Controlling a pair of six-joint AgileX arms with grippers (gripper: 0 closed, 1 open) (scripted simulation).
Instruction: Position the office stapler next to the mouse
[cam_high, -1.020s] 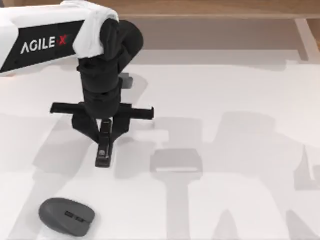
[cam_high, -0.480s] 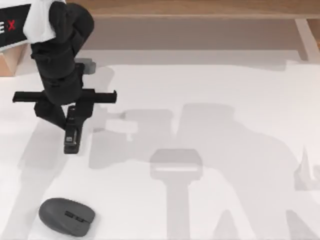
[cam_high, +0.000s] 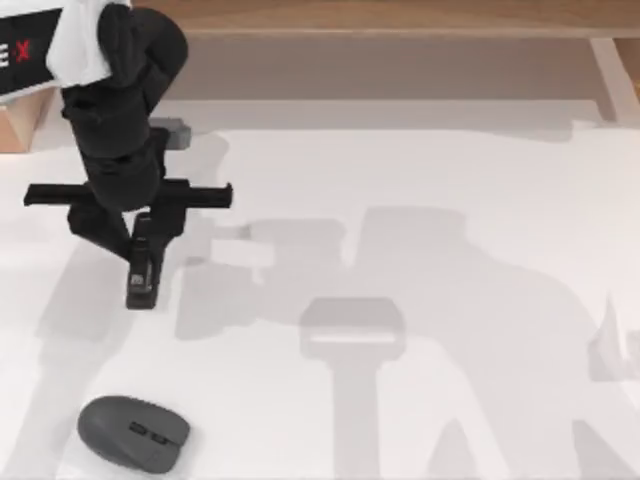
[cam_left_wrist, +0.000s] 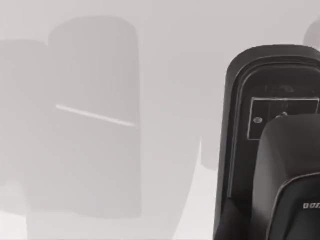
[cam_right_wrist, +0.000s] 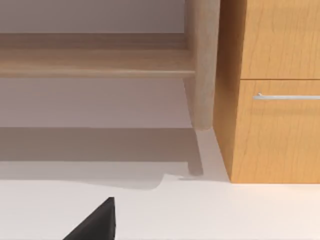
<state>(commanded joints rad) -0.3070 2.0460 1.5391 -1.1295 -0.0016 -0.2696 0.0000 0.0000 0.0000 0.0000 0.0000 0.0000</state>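
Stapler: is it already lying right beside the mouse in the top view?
No: the office stapler hangs at the left gripper well up the table from the mouse, with bare table between them.

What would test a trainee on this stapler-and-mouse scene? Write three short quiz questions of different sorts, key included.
1. True or false: the office stapler is touching the mouse.
2. Multiple choice: the stapler is (a) in the left gripper, (b) lying by itself on the table, (c) on top of the mouse.
3. Fill in: in the top view the mouse lies near the table's front-____ corner.

Key:
1. False; bare table separates them.
2. a; the gripper is closed on the stapler's upper part, its free end pointing toward the mouse.
3. left
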